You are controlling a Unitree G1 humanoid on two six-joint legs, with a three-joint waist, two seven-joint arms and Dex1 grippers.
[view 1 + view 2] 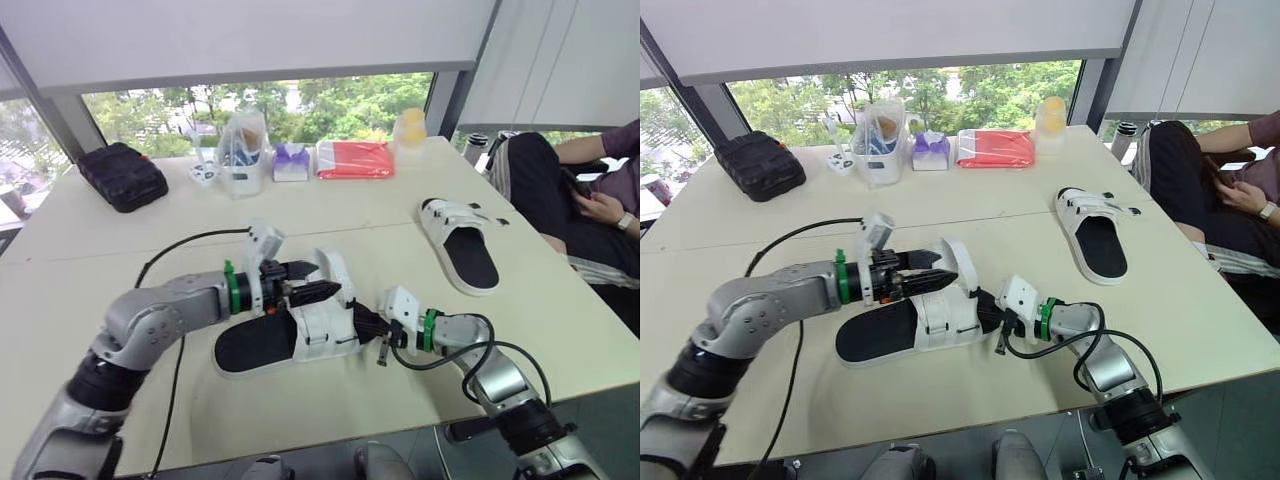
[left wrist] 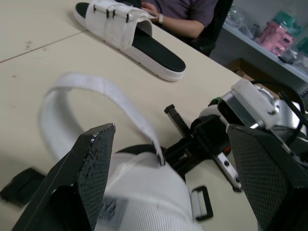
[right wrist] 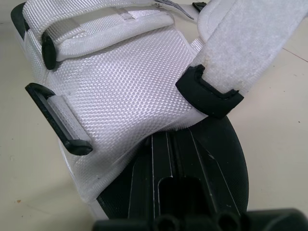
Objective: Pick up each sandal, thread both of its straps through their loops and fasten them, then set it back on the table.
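The near sandal [image 1: 290, 340], with a black footbed and white straps, lies at the table's middle front. My left gripper [image 1: 322, 279] hovers open just above its upper, beside a loose white strap [image 2: 96, 91] that arches upward. My right gripper [image 1: 368, 322] is shut on the sandal's edge at its right end; its black fingers [image 3: 168, 163] reach under the woven upper. A black loop [image 3: 57, 120] sticks out from the upper's side. The second sandal [image 1: 458, 243] lies apart at the right with its straps across the upper.
Along the far edge stand a black case [image 1: 122, 175], a plastic bag [image 1: 243, 150], a purple pack [image 1: 292, 160], a red package [image 1: 355, 158] and a yellow cup [image 1: 410, 125]. A person [image 1: 590, 200] sits at the table's right side. A black cable [image 1: 180, 250] trails from my left arm.
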